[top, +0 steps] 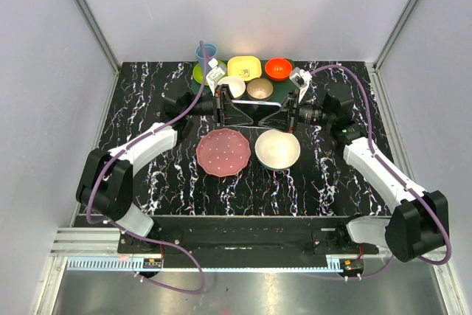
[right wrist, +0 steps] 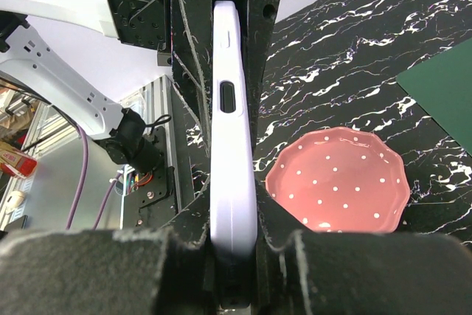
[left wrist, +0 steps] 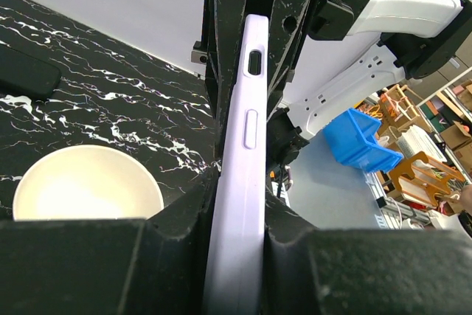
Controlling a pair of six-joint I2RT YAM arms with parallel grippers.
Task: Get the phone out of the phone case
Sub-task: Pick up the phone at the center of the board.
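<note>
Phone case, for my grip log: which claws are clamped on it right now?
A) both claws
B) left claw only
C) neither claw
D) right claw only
A: the left wrist view shows the phone case pinched edge-on in the left claw, and the right wrist view shows the right claw pinching its other end.

We see a pale lavender phone case, a pink plate dotted white, and a black table veined white.
</note>
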